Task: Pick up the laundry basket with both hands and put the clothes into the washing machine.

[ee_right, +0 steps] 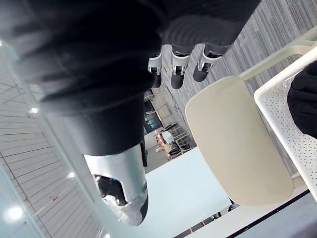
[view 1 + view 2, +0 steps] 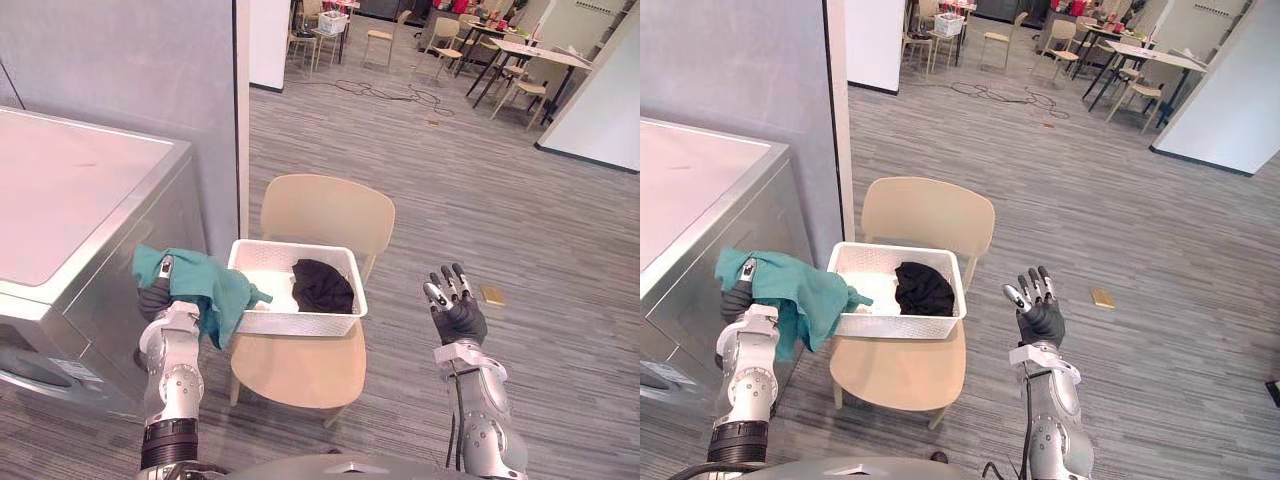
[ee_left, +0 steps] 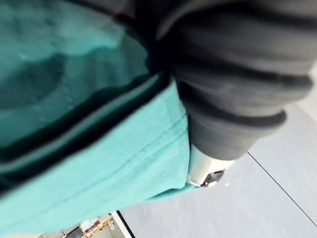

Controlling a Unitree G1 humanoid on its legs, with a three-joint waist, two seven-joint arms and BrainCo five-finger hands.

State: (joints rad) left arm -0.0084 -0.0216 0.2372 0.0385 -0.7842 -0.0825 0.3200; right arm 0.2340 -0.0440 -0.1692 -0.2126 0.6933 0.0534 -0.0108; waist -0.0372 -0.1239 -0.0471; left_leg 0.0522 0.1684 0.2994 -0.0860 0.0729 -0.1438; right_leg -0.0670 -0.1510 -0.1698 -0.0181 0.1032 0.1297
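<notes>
The laundry basket (image 2: 300,322) rests on a chair (image 2: 300,370) seat; a black garment (image 2: 322,285) lies inside it; left of the basket, the left robot hand (image 2: 154,298) pinches a teal garment (image 2: 205,285) under its thumb, the cloth trailing onto the basket's rim; right of the basket, the right robot hand (image 2: 460,318) is raised, fingers spread, holding nothing; a washing machine (image 2: 70,200) stands left of the basket.

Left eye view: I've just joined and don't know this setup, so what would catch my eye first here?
A teal garment hangs over the left hand, next to the steel washing machine on the robot's left. In the middle, a white laundry basket holding a black garment sits on a beige chair. The right hand is raised to the chair's right, fingers straight and holding nothing.
</notes>
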